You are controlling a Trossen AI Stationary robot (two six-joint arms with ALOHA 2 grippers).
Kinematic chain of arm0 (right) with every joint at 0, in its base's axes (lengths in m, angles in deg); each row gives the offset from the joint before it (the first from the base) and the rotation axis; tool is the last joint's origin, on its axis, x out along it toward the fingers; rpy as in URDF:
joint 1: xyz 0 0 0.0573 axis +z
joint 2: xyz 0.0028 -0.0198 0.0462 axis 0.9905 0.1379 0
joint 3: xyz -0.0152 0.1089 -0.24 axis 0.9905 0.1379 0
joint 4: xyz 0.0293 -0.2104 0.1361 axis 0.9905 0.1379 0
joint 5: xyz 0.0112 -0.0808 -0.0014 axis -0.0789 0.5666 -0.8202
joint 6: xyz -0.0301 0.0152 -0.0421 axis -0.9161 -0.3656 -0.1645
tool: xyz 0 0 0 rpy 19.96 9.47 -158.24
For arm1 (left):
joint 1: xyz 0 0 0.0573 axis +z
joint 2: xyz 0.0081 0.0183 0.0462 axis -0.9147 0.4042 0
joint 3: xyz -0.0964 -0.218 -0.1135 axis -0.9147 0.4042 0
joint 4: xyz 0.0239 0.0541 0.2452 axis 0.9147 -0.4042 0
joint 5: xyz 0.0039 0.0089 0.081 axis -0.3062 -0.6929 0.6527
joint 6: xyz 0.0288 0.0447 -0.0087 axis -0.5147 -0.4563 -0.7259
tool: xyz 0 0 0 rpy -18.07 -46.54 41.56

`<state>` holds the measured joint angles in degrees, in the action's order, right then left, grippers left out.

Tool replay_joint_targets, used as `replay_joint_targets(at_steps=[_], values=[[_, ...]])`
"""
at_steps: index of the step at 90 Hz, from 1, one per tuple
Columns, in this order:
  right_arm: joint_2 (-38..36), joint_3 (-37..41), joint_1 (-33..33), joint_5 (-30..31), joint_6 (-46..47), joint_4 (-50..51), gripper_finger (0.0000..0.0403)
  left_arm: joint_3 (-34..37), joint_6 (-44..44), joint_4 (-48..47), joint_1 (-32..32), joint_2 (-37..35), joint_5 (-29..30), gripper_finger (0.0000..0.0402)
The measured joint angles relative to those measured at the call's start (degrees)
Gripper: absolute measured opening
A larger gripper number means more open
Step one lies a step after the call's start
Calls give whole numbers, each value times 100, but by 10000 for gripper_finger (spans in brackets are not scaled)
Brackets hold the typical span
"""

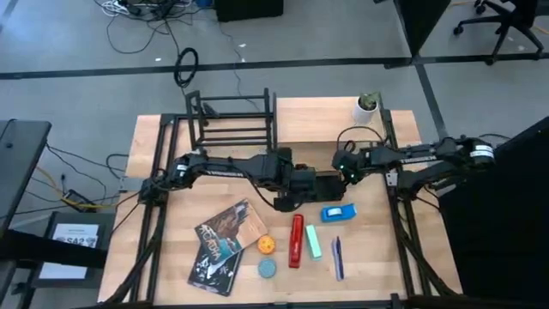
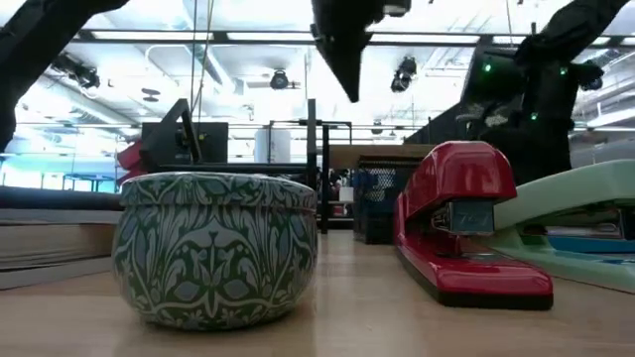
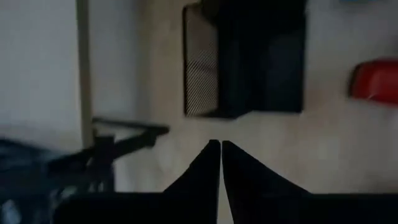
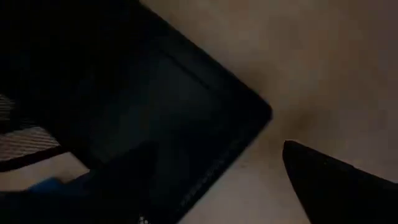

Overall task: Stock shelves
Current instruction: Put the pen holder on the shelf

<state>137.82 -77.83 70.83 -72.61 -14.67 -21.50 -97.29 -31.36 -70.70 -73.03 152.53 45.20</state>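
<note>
The black rack [image 1: 233, 120] stands at the counter's [image 1: 300, 116] far edge. The left gripper [image 3: 220, 149], fingers pressed together and empty, hovers beside the mesh organizer [image 1: 324, 184]. Right gripper [image 1: 350, 167] finger state: cannot tell.

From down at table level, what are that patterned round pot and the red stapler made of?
The round pot looks like printed tin: a glossy green-and-white leaf pattern and a rolled rim. The red stapler has a shiny lacquered shell, metal or hard plastic; I cannot tell which.

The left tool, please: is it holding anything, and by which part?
Nothing: the left tool is shut and empty, hovering short of the black mesh organizer box.
</note>
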Motion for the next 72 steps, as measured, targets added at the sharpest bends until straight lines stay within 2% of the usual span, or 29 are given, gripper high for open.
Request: replay_joint_targets(at_steps=[8, 20, 24, 39, 60, 72], values=[[179, 0, 92, -99, 49, -48, 190, 0, 255, -406, -58, -10, 352, 0], [207, -9, 208, -218, 219, -123, 48, 0, 540, -578, -144, -62, 719, 0], [168, -24, 231, -198, 229, -104, 21, 4, 521, -574, -179, -125, 738, 0], [-284, -129, 239, -259, 427, -132, 2, 4, 702, -579, -277, -360, 1267, 0], [-1173, -357, 169, -397, 1017, 18, 0, 4, 851, -589, -465, -484, 2039, 0], [-1497, -641, 164, -344, 1317, 267, 0, 4, 733, -589, -519, -490, 2276, 0]])
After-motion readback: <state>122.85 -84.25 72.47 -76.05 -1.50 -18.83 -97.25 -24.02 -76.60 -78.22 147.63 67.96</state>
